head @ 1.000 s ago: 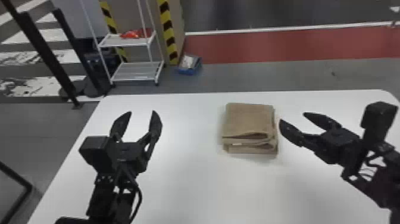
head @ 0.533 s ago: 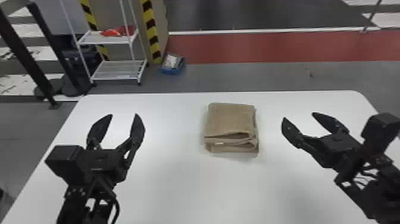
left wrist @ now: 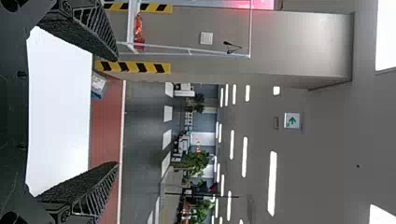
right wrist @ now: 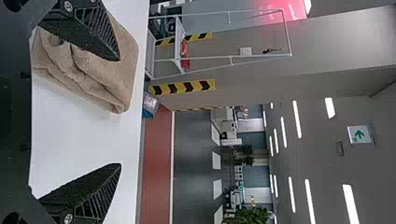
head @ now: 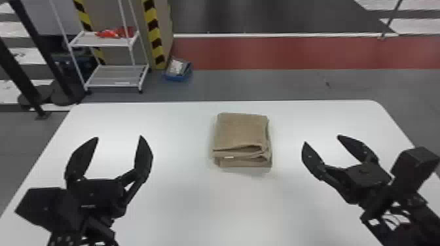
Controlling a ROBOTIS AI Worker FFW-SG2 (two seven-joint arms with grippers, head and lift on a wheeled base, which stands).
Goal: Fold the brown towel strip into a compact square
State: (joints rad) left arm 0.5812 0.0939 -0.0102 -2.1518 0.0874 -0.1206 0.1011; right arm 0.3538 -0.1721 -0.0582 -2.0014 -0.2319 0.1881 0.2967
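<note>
Where the arms come in at the bottom of the frame, the left gripper sits at lower left, released, its two black fingers spread wide and nothing between them; the right gripper is at lower right, likewise spread and empty, angled toward the middle; both are over the white table and apart from the towel; a little farther up, near the centre of the frame, the brown towel lies on the table, folded into a compact, nearly square stack; its layered folds face the bottom of the frame, with the lowest layer jutting out slightly there and a small pale tag at the lower left of the stack; past the table's far edge come grey floor, a blue bin at upper left of centre and a white wheeled rack at upper left, bearing something red; beside the rack stands a pillar with yellow-and-black stripes; a red floor band runs across the upper right.
</note>
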